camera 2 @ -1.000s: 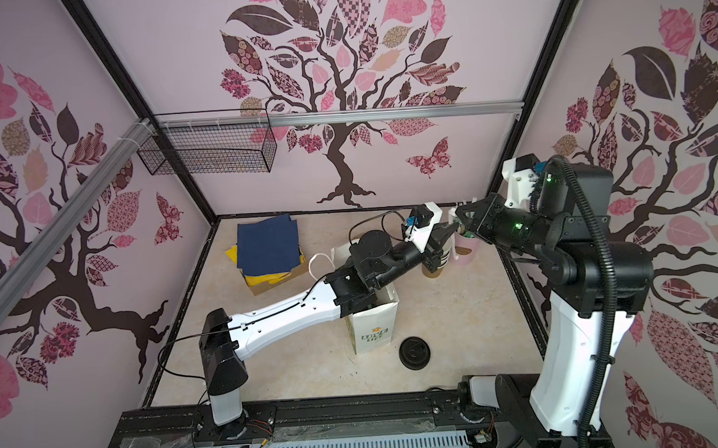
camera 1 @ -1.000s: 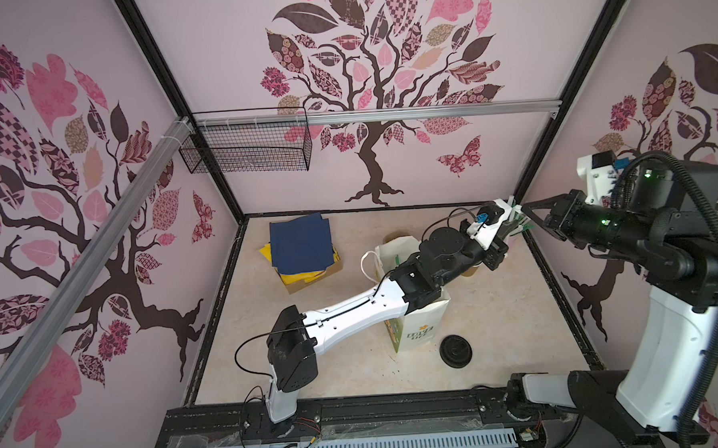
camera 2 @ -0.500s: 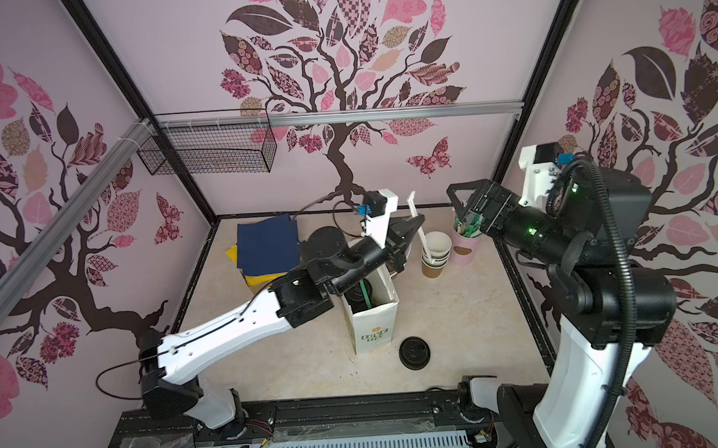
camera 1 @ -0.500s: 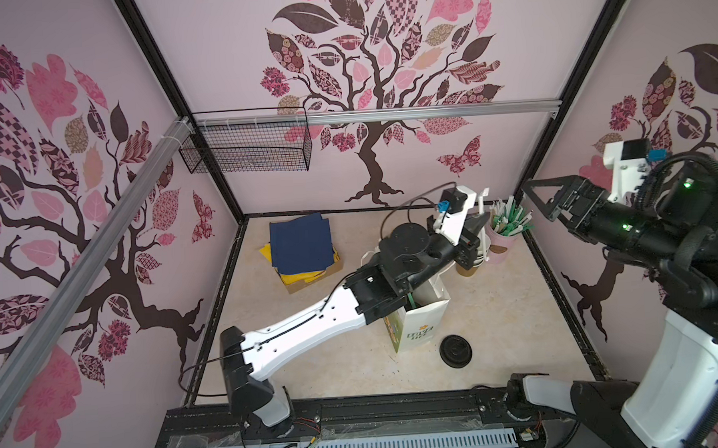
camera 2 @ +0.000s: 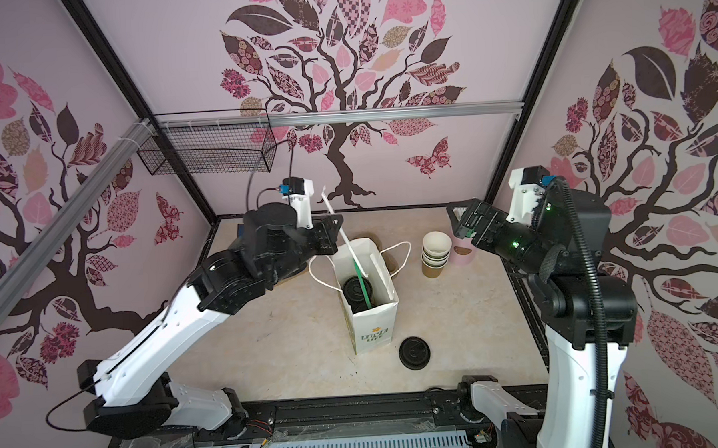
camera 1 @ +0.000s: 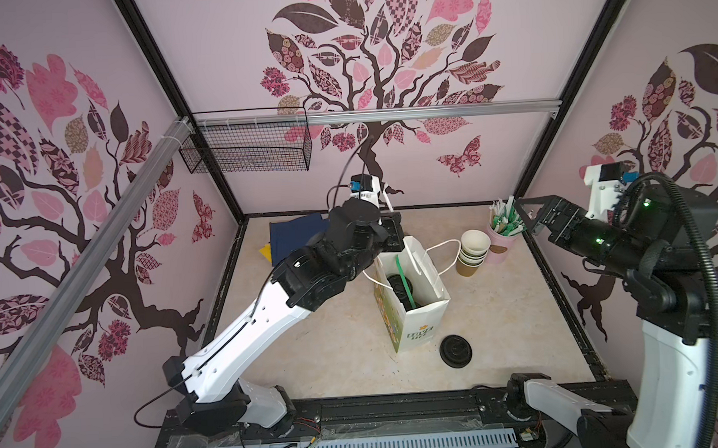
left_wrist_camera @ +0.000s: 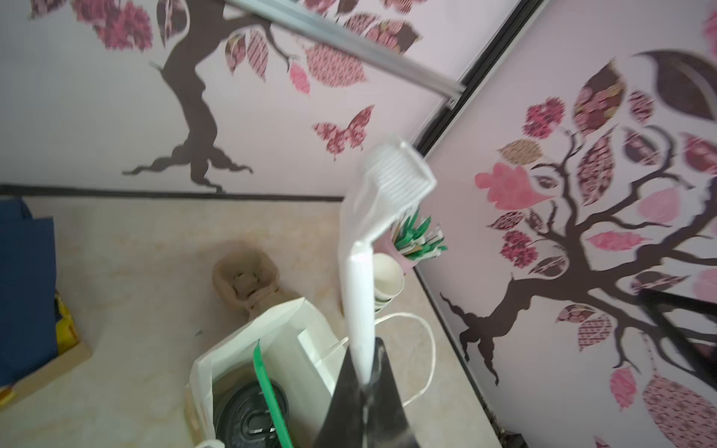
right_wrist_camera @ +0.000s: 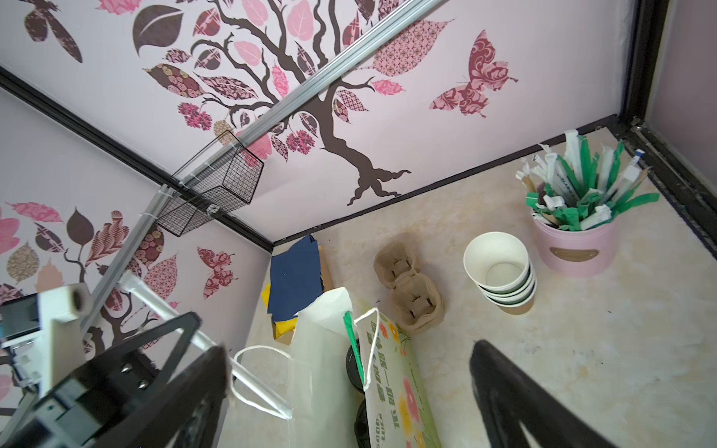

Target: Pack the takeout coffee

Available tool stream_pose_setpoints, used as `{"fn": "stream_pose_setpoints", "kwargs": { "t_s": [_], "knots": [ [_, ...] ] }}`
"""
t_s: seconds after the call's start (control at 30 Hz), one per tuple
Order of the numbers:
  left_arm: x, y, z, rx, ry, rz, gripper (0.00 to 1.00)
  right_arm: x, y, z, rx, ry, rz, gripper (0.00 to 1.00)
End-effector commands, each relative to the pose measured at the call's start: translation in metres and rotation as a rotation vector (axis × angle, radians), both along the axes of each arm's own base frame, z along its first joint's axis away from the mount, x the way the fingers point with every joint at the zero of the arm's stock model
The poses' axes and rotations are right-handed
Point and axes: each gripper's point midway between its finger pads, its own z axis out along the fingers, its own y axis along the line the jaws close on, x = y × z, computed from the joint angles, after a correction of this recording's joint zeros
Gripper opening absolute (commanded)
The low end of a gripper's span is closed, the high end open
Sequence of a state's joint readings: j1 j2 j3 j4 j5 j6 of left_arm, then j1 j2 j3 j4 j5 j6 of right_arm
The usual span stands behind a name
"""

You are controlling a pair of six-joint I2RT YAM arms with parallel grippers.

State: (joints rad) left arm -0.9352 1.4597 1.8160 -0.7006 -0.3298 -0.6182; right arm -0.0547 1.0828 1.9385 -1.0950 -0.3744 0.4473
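left gripper (left_wrist_camera: 364, 362) clamped on white straw (left_wrist_camera: 359, 271) by bag (camera 1: 429, 309) rim, lidded cups (camera 1: 395, 285) inside bag just below it, right gripper (camera 1: 527, 215) spread wide, empty, well apart from them

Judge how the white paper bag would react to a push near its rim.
The paper bag likely tips rather than slides: it stands tall on a narrow base. The lidded cups at its bottom probably steady it somewhat. Its thin walls, standing open unsupported, would probably buckle inward first.
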Motion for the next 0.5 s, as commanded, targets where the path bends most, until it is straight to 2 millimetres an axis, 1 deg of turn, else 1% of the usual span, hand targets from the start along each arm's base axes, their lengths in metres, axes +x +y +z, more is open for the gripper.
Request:
{"fn": "stream_pose_setpoints", "kwargs": {
  "t_s": [0.0, 0.13, 0.23, 0.3, 0.47],
  "knots": [
    [0.004, -0.009, -0.067, 0.078, 0.204, 0.019, 0.00, -0.004, -0.005, 0.002, -0.035, -0.022, -0.023, 1.00],
    [0.005, -0.017, -0.105, 0.108, 0.338, 0.063, 0.00, -0.004, -0.005, -0.007, -0.036, 0.003, -0.022, 1.00],
    [0.010, -0.019, -0.126, 0.134, 0.375, 0.092, 0.00, -0.004, -0.004, -0.011, -0.033, 0.014, -0.014, 1.00],
    [0.009, -0.027, -0.137, 0.140, 0.412, 0.080, 0.00, -0.003, -0.004, -0.013, -0.034, 0.022, -0.013, 1.00],
    [-0.003, -0.046, -0.156, 0.134, 0.482, 0.048, 0.00, 0.000, -0.006, -0.014, -0.044, 0.032, -0.020, 1.00]
  ]
}}
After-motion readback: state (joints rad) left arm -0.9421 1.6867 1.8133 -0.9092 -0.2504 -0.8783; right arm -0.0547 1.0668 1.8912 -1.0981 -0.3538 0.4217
